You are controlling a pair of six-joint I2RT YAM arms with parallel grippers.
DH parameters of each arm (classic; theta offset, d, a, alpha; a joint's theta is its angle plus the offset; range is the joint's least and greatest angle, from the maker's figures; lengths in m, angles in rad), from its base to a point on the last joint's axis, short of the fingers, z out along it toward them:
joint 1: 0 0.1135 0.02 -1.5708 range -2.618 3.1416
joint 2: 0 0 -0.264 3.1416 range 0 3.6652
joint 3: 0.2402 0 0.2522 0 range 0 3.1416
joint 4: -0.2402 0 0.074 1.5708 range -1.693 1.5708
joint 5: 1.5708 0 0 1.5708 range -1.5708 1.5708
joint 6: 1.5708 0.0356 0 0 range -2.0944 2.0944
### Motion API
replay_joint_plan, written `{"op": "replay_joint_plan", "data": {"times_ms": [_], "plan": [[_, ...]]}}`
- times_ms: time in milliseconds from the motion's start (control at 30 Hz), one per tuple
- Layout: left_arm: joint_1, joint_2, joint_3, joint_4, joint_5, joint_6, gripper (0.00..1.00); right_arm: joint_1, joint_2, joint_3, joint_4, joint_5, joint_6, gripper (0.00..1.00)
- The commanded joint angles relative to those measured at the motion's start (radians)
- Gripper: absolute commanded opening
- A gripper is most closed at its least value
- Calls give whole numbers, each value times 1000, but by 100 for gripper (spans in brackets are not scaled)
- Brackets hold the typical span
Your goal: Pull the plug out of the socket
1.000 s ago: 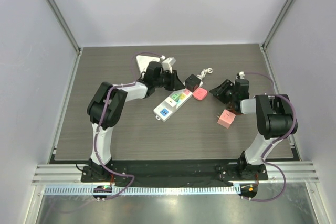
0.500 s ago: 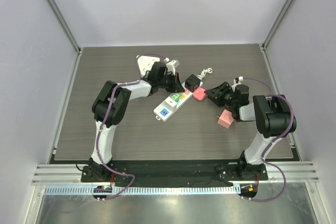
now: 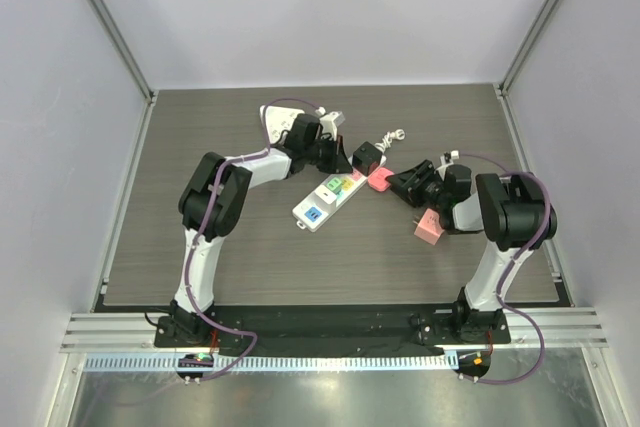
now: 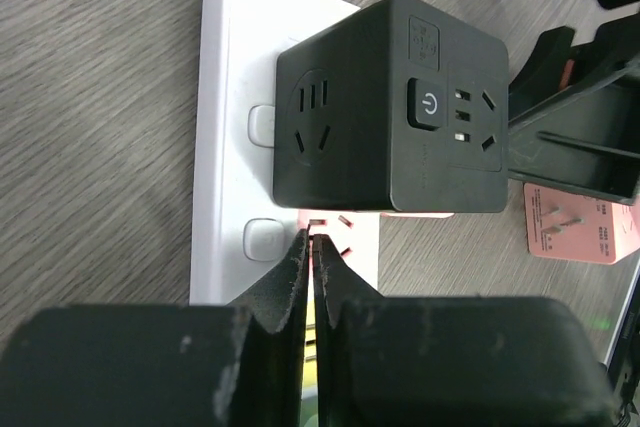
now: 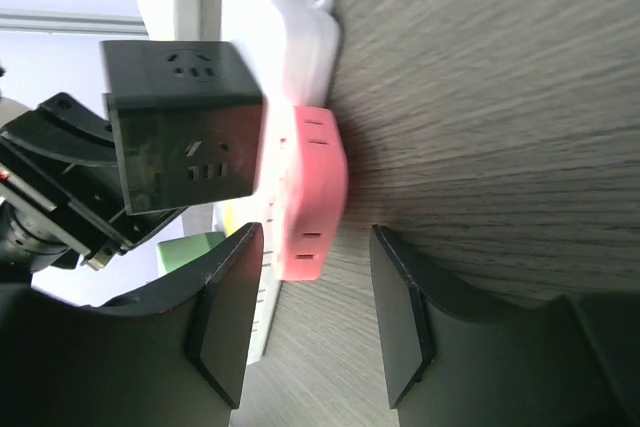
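A white power strip with coloured sockets lies mid-table. A black cube plug sits on its far end. A pink plug rests against that end, just below the cube. My left gripper is shut and empty. In the left wrist view its tips hover over the strip, just short of the black cube. My right gripper is open. In the right wrist view it faces the pink plug, with the cube beyond; the pink plug is not between the fingers.
A second pink plug lies loose on the table under the right arm, and also shows in the left wrist view. A white flat piece lies behind the left arm. A short white cord lies behind the cube.
My right gripper has moved left across the table toward the pink plug. My left gripper has shifted slightly toward the black cube. The strip and plugs have not moved.
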Motion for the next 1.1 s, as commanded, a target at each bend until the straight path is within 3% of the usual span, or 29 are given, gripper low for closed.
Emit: {"op": "replay_joint_plan", "data": {"times_ms": [0, 133, 267, 433, 600, 1067], "plan": [[-2, 35, 22, -74, -30, 13, 4, 6, 48, 30, 64, -7, 8, 53], [-2, 42, 27, -86, -40, 11, 2, 22, 88, 50, 98, -5, 35, 52], [-2, 40, 21, -100, -73, 8, 1, 23, 82, 50, 94, -5, 28, 43], [-2, 52, 37, -141, -107, 8, 0, 23, 51, 41, 29, 17, -5, 35], [-2, 55, 47, -190, -197, 11, 0, 23, 38, 37, -17, 33, -24, 22], [7, 66, 51, -252, -265, -4, 0, 22, -57, 77, -225, 105, -83, 6]]}}
